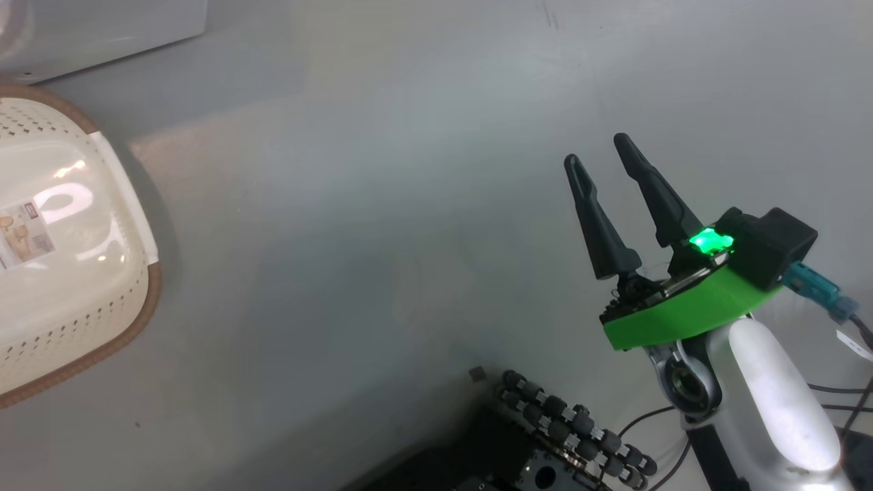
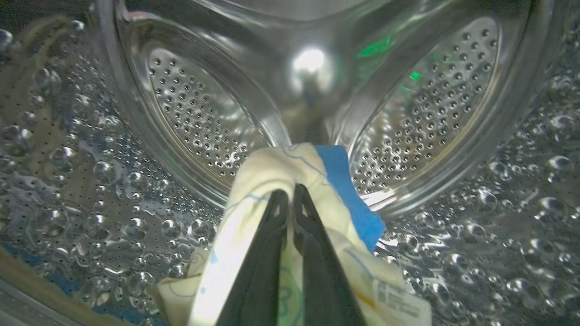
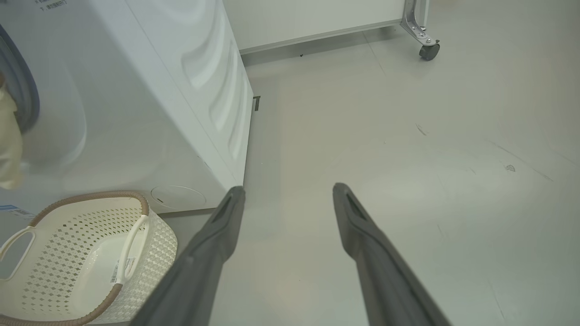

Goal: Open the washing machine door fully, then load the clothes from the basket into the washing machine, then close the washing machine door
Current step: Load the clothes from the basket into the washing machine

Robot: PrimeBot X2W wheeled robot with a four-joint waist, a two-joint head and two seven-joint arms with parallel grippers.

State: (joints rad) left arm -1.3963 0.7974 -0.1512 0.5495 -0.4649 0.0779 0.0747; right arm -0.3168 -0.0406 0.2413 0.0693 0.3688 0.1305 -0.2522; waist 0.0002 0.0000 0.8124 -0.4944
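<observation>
In the left wrist view my left gripper reaches deep inside the washing machine's perforated steel drum. It is shut on the clothes, a pale yellow garment with a bright blue piece. The cream basket stands on the floor at the left with nothing inside it; the basket sits against the white washing machine. My right gripper hovers open over bare floor to the basket's right, and the right gripper holds nothing. The washing machine door is out of view.
A white unit on a caster stands behind the washer. My own base with its black rollers and loose cables lie at the lower right. Grey floor stretches to the washer's right.
</observation>
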